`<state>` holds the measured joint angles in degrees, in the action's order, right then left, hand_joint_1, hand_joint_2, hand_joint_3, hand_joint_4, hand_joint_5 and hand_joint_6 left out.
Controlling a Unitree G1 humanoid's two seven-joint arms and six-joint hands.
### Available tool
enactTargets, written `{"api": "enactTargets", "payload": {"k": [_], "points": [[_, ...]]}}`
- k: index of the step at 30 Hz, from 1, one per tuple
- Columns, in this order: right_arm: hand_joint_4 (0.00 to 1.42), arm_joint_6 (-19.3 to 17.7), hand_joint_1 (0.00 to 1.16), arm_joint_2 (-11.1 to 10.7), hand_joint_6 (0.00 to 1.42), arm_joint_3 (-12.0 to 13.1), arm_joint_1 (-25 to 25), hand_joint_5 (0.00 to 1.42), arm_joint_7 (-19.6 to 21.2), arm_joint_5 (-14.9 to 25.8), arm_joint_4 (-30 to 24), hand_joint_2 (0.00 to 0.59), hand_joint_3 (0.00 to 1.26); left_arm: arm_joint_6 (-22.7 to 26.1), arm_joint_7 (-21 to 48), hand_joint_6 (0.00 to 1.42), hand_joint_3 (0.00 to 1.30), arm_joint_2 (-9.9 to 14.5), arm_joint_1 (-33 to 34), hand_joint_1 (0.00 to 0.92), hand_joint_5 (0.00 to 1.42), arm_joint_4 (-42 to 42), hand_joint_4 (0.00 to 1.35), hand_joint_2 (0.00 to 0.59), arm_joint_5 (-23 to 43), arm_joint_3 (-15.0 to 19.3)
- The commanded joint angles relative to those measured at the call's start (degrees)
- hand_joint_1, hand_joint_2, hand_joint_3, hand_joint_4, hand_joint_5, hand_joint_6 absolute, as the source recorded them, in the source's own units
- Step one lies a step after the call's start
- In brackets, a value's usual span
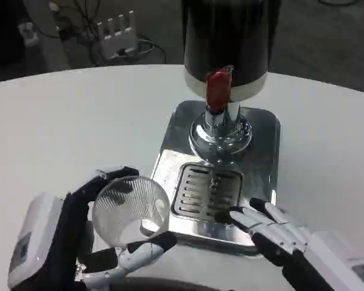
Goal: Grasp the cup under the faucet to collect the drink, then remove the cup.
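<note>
Nearest the camera, the left hand [79,242] held the clear cup [130,209], tilted and raised beside the drip tray [206,191], not under the faucet [219,124]. The dispenser [227,42] stood behind on the table [60,121]. The right hand [279,233], fingers apart and empty, hovered above the tray's edge. Risk judged: the tilted cup could spill or miss the stream.

A white power strip [116,31] is seen on the dark floor beyond the white table's [60,121] far edge; dark cables [79,15] are strewn beside it.
</note>
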<state>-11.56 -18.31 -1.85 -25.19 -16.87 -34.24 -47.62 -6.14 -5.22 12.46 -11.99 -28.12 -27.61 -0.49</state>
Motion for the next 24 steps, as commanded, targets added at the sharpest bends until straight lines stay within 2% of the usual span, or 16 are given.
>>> {"api": "enactTargets", "payload": {"k": [1, 12, 18, 24], "points": [[0.09, 0.00, 0.55, 0.29, 0.00, -0.42, -0.88, 0.00, 0.25, 0.44, -0.31, 0.438, 0.15, -2.18, 0.08, 1.35, 0.86, 0.36, -0.29, 0.840, 1.29, -0.81, 1.02, 0.586, 0.32, 0.35], [0.09, -0.44, 0.55, 0.38, 0.00, -0.29, -2.10, 0.00, 0.81, 0.71, -0.35, 0.436, 0.15, -2.49, -0.31, 1.35, 0.86, 0.13, -0.46, 0.837, 1.29, -0.58, 1.02, 0.586, 0.61, 0.96], [0.09, -0.65, 0.54, 0.31, 0.00, -0.12, -3.23, 0.00, 0.96, 0.66, -0.25, 0.432, 0.15, -3.58, -0.61, 1.35, 0.86, 0.16, 0.86, 0.827, 1.29, 2.67, 1.02, 0.586, 3.39, 3.30], [0.09, -0.57, 0.54, 0.06, 0.00, -0.01, -3.29, 0.00, 0.92, 0.69, 0.19, 0.427, 0.15, -3.15, 0.18, 1.35, 0.87, 1.38, 4.82, 0.822, 1.29, 5.48, 1.02, 0.586, 4.74, 5.29]]}}
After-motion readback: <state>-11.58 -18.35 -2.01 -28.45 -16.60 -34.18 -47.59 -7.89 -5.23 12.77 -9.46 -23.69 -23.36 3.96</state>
